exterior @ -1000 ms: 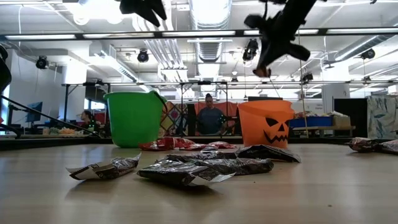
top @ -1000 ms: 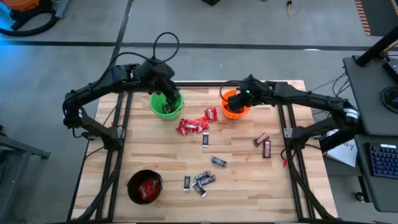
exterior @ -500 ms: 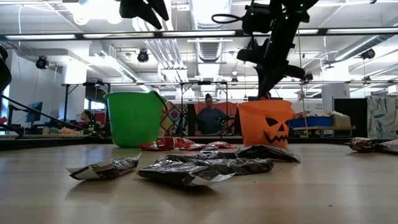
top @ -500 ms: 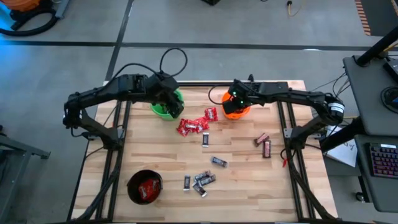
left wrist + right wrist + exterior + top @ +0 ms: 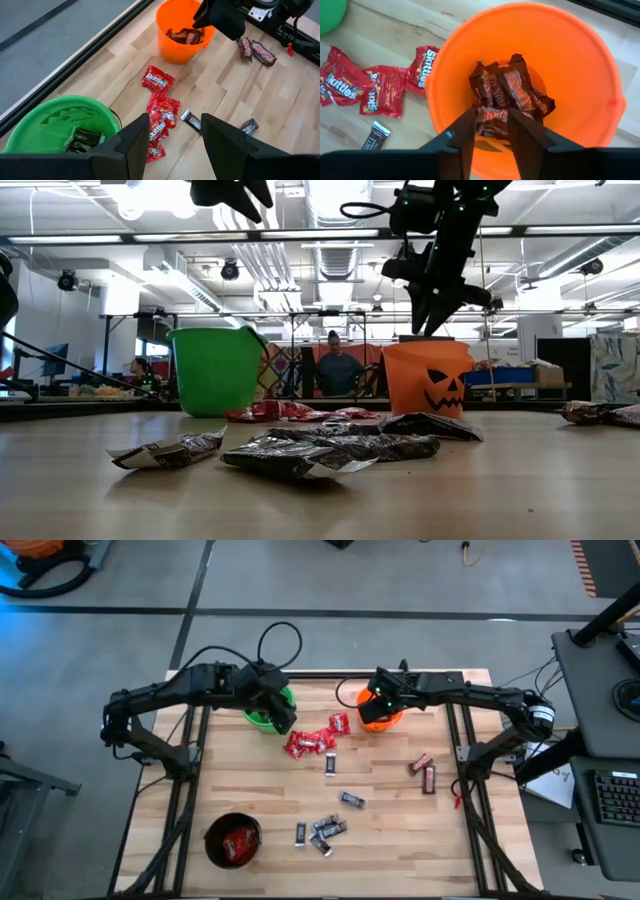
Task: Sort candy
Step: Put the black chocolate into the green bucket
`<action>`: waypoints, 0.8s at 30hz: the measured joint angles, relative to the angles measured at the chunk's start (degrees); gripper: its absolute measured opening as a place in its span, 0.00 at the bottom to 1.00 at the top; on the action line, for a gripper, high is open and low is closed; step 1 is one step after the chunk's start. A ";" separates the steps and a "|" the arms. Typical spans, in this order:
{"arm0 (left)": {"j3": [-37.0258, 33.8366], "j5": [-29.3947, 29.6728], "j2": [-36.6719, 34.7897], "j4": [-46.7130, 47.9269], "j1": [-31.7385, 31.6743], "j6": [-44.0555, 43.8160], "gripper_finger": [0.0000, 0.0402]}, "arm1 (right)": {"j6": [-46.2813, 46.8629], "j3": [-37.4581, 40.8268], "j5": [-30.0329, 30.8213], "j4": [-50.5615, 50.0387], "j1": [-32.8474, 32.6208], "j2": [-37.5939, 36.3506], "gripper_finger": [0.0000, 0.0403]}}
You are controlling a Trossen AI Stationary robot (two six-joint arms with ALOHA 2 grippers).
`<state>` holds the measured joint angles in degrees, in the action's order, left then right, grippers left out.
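Candy lies loose on the wooden table: red packets [image 5: 310, 743] [image 5: 162, 112], black-silver bars [image 5: 325, 827] and dark brown bars [image 5: 424, 772]. More brown bars [image 5: 507, 95] lie in the orange bucket [image 5: 380, 718]. Black-silver bars lie in the green bucket [image 5: 262, 716]. My right gripper [image 5: 492, 137] [image 5: 430, 328] hangs open and empty over the orange bucket, pointing down. My left gripper [image 5: 172, 150] [image 5: 282, 718] is open and empty, high above the green bucket's right rim.
A black bucket [image 5: 233, 840] holding red packets stands near the table's near left corner. The green bucket [image 5: 215, 370] and orange bucket [image 5: 428, 377] stand along the far edge. People show in the room beyond the table. Bare wood lies at the near right.
My right gripper has moved left and down over the orange bucket and opened; the reddish-brown piece seen at its tips a second ago no longer shows there. My left gripper has drifted from over the green bucket toward its right rim and the red packets.
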<state>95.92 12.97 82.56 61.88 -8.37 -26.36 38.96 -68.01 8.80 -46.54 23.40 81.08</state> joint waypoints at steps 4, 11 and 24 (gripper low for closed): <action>-0.04 0.00 -0.01 -0.37 0.10 -1.33 0.40 | 0.00 0.00 0.00 0.02 0.00 -1.28 0.36; -0.09 0.07 1.66 -0.68 2.05 -4.33 0.40 | 0.05 0.00 -0.03 0.03 -0.02 -6.07 0.45; -1.69 0.15 10.21 -6.16 9.21 -7.74 0.40 | 3.07 0.00 -1.92 -0.25 -4.43 -15.69 0.49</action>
<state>94.23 13.13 92.77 55.73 0.84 -34.10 42.03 -68.01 6.87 -46.80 18.97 65.40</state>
